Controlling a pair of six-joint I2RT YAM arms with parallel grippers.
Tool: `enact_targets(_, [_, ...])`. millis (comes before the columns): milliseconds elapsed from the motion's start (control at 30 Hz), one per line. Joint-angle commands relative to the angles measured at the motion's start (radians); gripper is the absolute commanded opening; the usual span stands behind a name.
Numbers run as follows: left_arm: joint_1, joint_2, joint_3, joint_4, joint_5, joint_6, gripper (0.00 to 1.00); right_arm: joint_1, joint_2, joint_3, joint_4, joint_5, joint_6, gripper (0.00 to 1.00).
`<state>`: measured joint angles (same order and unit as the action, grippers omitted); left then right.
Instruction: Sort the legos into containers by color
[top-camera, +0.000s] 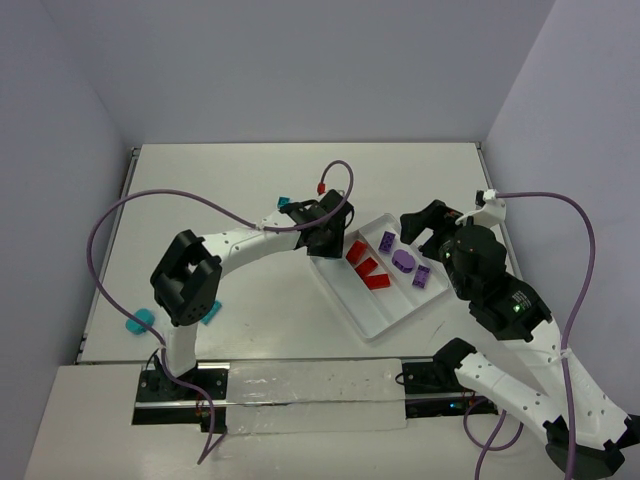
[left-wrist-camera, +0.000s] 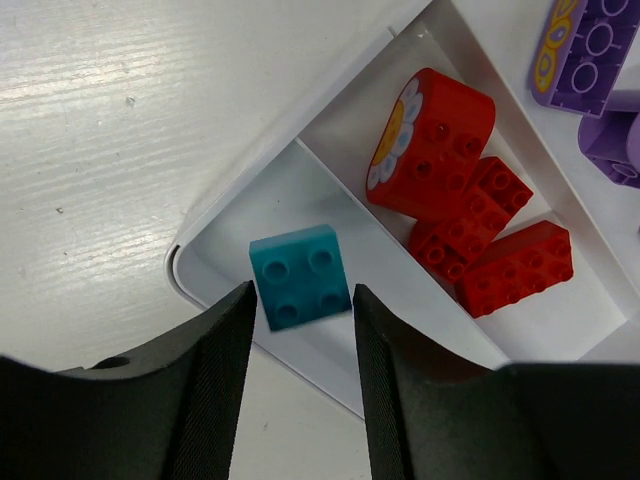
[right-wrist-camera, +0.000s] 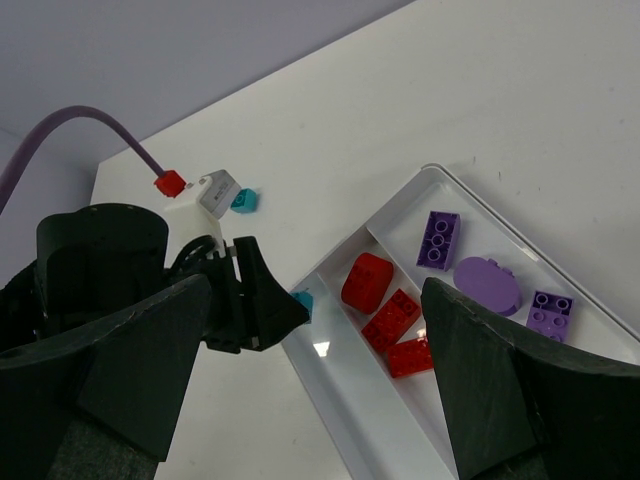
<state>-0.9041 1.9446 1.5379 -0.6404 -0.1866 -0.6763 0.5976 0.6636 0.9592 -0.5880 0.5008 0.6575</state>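
Top external: white table (top-camera: 250, 180), lilac walls (top-camera: 300, 70). Left gripper (left-wrist-camera: 302, 288) over tray (top-camera: 370, 325) end compartment, teal brick (left-wrist-camera: 300, 272) between fingers (left-wrist-camera: 200, 380), grip uncertain. Right gripper (right-wrist-camera: 315, 283) spread, empty. Red bricks (top-camera: 365, 262), purple bricks (top-camera: 403, 258) in next compartments

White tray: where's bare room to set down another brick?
Bare: nearly all the left compartment past the teal brick, and the middle compartment past the red bricks. Crowded: the right compartment, with purple bricks.

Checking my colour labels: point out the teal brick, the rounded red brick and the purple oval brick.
teal brick (left-wrist-camera: 300, 275), left wrist view, centre of its studded top.
rounded red brick (left-wrist-camera: 440, 140), left wrist view, its studded red face.
purple oval brick (right-wrist-camera: 487, 288), right wrist view, middle of its top.
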Motion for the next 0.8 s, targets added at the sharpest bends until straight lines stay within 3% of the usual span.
enact_targets(0, [-0.007,0.0,0.014,-0.005,-0.039,-0.008,0.57,-0.002,0.003,0.02,0.02,0.016,0.004,0.93])
enact_targets(167, [-0.007,-0.008,0.052,-0.038,-0.077,0.007,0.76,-0.001,0.007,0.023,0.025,0.012,0.004,0.93])
enact_targets(367, [0.017,-0.016,0.09,-0.082,-0.141,0.033,0.79,-0.001,0.004,0.012,0.03,0.013,0.003,0.93])
enact_targets(567, [0.126,-0.031,0.084,-0.072,-0.123,0.079,0.91,-0.002,0.004,0.006,0.04,0.007,0.003,0.93])
enact_targets(767, [0.263,0.013,0.142,-0.061,-0.094,0.139,0.94,-0.002,0.024,0.01,0.053,-0.005,0.001,0.93])
